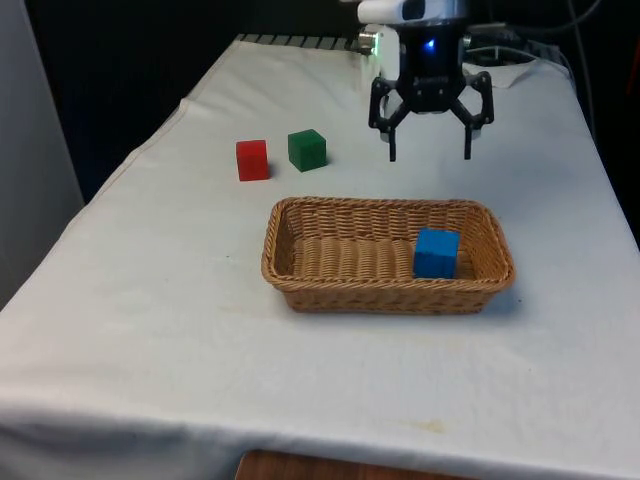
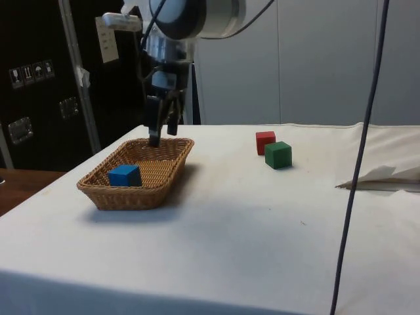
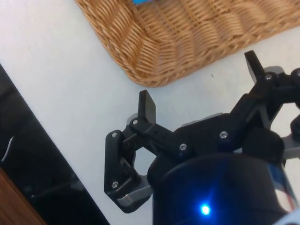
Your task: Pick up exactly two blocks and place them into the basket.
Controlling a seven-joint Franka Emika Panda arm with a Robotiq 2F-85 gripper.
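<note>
In the front view we see our gripper (image 1: 430,152) hanging in the air with its fingers spread wide and nothing between them, just beyond the far rim of the wicker basket (image 1: 300,282). A blue block (image 1: 436,253) sits inside the basket, toward the front view's right. A red block (image 1: 252,160) and a green block (image 1: 306,149) stand side by side on the white cloth (image 1: 150,330), off to the front view's left of the basket.

From the side we find the gripper (image 2: 160,132) above the cloth beside the basket's (image 2: 164,188) near end, the blue block (image 2: 125,175) at its near end, and the red block (image 2: 265,142) and green block (image 2: 278,155) well apart from it.

In the wrist view our spread fingers (image 3: 147,106) hover over bare cloth (image 3: 61,84) beside a basket (image 3: 178,42) corner.
</note>
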